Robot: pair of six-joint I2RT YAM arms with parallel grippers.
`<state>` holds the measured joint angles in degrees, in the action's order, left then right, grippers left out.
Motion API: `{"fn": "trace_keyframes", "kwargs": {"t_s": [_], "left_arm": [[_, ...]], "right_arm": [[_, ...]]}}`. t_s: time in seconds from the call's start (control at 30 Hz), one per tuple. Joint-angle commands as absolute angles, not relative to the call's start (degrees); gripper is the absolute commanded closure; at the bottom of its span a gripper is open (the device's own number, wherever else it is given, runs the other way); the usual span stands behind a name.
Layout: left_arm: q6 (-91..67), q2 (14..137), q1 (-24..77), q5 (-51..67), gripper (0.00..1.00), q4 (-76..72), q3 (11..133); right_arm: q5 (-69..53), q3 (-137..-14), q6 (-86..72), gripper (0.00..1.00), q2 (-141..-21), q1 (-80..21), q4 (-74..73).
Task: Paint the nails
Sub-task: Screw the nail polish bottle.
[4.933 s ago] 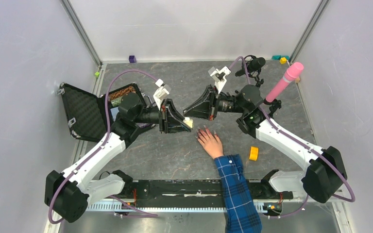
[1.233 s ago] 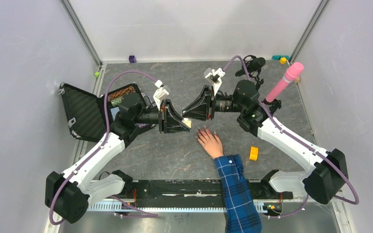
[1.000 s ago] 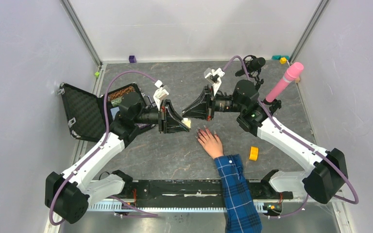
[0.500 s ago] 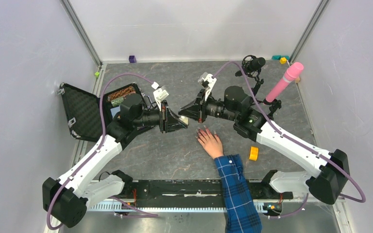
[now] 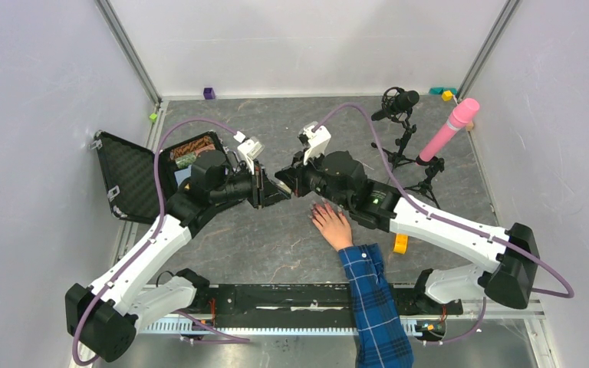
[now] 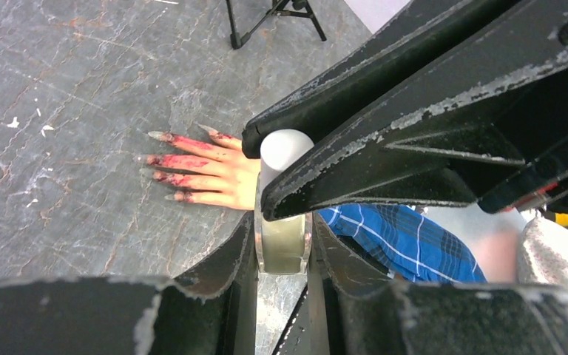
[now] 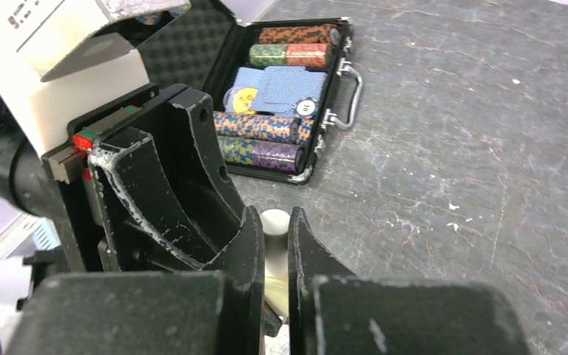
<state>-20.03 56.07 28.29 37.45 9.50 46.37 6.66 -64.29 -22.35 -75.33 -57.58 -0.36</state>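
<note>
A pale hand point(image 5: 333, 225) in a blue plaid sleeve point(image 5: 372, 299) lies flat on the grey table. Its nails point(image 6: 164, 137) are long and smeared red, like the fingers behind them; from above the nails point(image 5: 320, 205) are tiny. My left gripper point(image 6: 282, 222) is shut on the glass body of a small bottle point(image 6: 282, 244), held above the table just left of the hand. My right gripper point(image 7: 274, 214) is shut on the bottle's white cap point(image 7: 274, 223), which sits at the bottle's top. In the top view the left gripper point(image 5: 267, 192) and right gripper point(image 5: 285, 178) meet and hide the bottle.
An open black case point(image 5: 134, 180) with poker chips point(image 7: 281, 96) lies at the left. A microphone on a small stand point(image 5: 403, 115) and a pink cylinder on a stand point(image 5: 449, 130) are at the back right. A yellow roll point(image 5: 401, 242) lies right of the sleeve.
My right arm has swung left and down, keeping its shut gripper up against the left gripper at the bottle. The left gripper went down too. The hand stayed still.
</note>
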Motion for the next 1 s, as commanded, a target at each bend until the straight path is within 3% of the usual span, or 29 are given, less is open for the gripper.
{"fn": "trace_keyframes", "kwargs": {"t_s": [0.0, 0.37, 0.57, 0.77, 0.97], "left_arm": [[-19.99, 55.36, 27.54, 33.8, 0.98, 4.64, 50.19], [-21.44, 54.98, 27.18, 33.65, 0.98, 3.6, 49.66], [-21.36, 55.01, 27.16, 34.69, 0.98, 3.57, 49.86], [-21.36, 55.15, 27.08, 34.98, 0.98, 3.6, 49.83], [-21.66, 55.56, 27.08, 34.88, 0.98, 3.6, 49.86]], "right_arm": [[16.3, -67.34, -25.94, 1.0, -78.02, -61.95, -4.67], [22.01, -72.11, -26.45, 0.99, -82.48, -65.38, -7.25], [26.39, -73.17, -20.2, 0.52, -79.33, -64.75, -8.45], [27.79, -78.52, -16.1, 0.31, -77.5, -61.51, -16.3], [14.49, -79.21, -13.5, 0.11, -74.2, -54.75, -16.99]]}}
